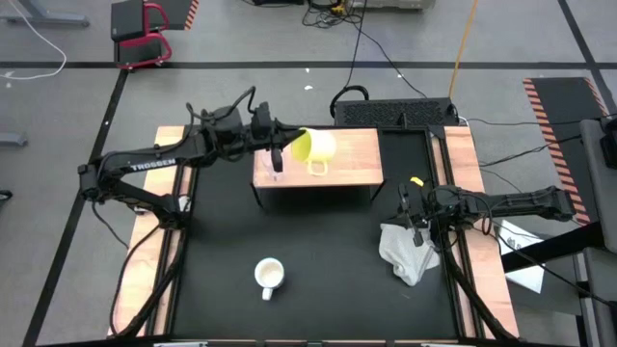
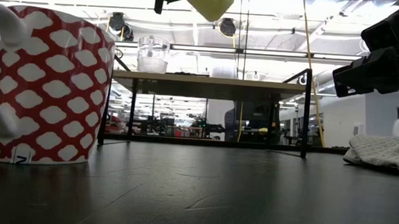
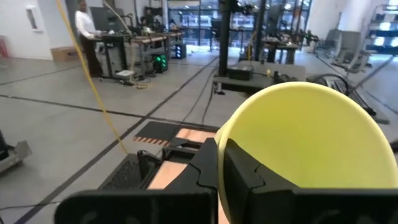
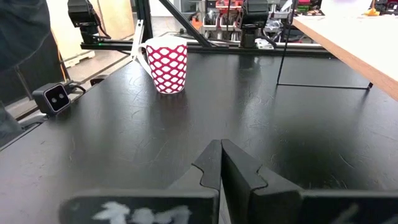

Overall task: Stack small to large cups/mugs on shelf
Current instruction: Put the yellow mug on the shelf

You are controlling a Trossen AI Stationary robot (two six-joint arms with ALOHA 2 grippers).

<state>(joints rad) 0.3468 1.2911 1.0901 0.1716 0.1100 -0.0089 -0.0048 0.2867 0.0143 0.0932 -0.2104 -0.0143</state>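
Black tabletop [image 1: 308, 241] fills most of what we see from above, and we read it near to far. Nearest, at about seven o'clock from the table's middle, stands the red-and-white patterned mug [image 1: 269, 276], upright and untouched. At four o'clock lies the white cloth [image 1: 405, 253], and just above it hangs our right gripper [image 1: 416, 214], waiting, its fingers pressed together on nothing in the right wrist view. Farther off, at twelve o'clock, sits the shelf [image 1: 342, 159] — a light wooden stand. Over its left part our left gripper [image 1: 289, 146] carries the yellow mug [image 1: 313, 146], fingers clamped on its rim, the mug tilted and clear of the top in the low view. The clear glass cup [image 2: 152, 55] stands on the shelf's left end, just beside the gripper. We judge the task about a third done: the glass is in place, the yellow mug is on its way — the patterned mug is left.
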